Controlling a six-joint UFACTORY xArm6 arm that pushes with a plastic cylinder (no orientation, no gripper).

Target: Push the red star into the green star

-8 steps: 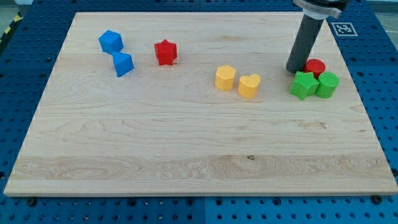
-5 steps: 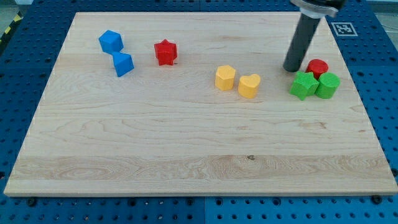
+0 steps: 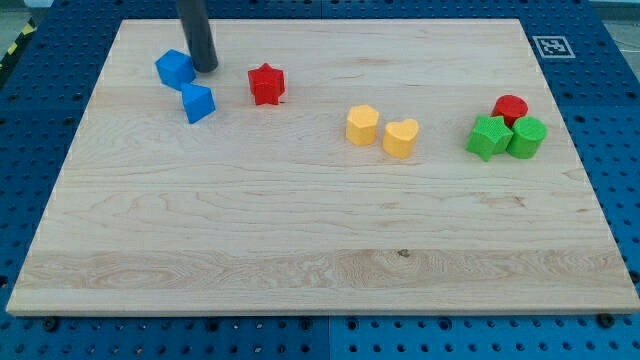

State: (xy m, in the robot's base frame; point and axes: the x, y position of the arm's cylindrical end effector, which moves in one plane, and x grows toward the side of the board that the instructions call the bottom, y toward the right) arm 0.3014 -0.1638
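The red star lies in the upper left part of the wooden board. The green star lies far to the view's right, touching a green round block and a red round block. My tip stands to the left of the red star, with a gap between them. It sits right beside a blue block and just above another blue block.
A yellow hexagon-like block and a yellow heart lie side by side between the red star and the green star. A printed marker sits at the board's top right corner.
My tip has moved from beside the red round block at the view's right all the way to the view's left, next to the blue blocks. The upper blue block shifted slightly left.
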